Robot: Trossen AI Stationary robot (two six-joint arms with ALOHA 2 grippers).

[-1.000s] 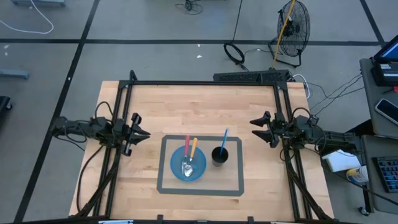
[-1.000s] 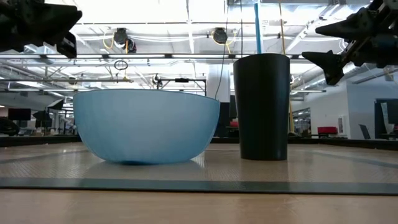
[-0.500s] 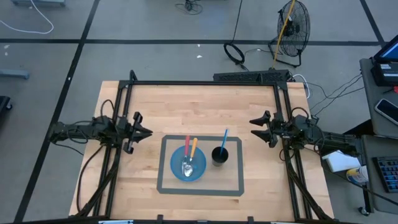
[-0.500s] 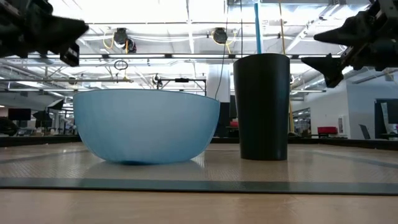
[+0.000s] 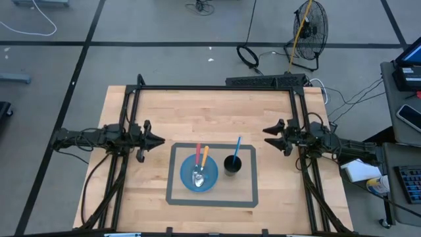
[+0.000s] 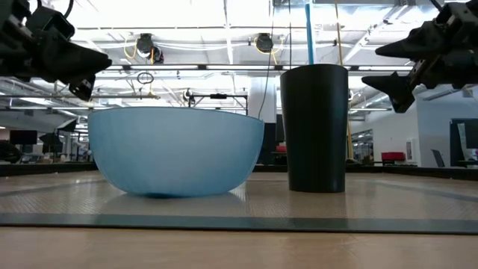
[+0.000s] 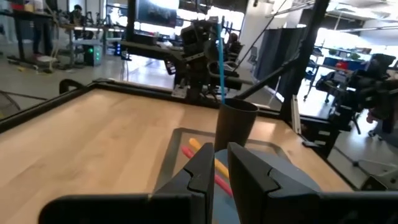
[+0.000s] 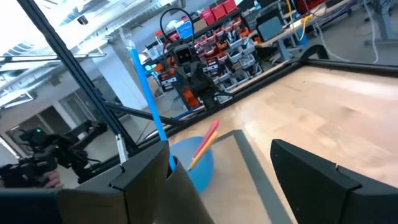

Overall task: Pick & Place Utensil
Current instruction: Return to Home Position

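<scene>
A light blue bowl (image 5: pixel 198 178) (image 6: pixel 175 149) stands on a grey-edged mat and holds a red-handled utensil (image 5: pixel 198 151) and an orange-handled utensil (image 5: pixel 204 155), whose handles lean on its far rim. To its right, a black cup (image 5: pixel 232 164) (image 6: pixel 314 127) holds an upright blue utensil (image 5: pixel 237 146) (image 6: pixel 308 33). My left gripper (image 5: pixel 160 139) (image 7: pixel 221 168) hovers left of the mat with its fingers shut, pointing at the bowl. My right gripper (image 5: pixel 266 135) (image 8: pixel 217 168) hovers open, right of the mat, pointing at the cup.
A black frame (image 5: pixel 217 87) runs along the table's far, left and right sides. The grey mat border (image 5: pixel 172 178) rings the bowl and cup. Bare wood lies between each gripper and the mat, and across the far half of the table (image 5: pixel 210 115).
My left gripper has moved toward the table's right, closer to the bowl, staying above the table. The bowl, cup and utensils have stayed put.
</scene>
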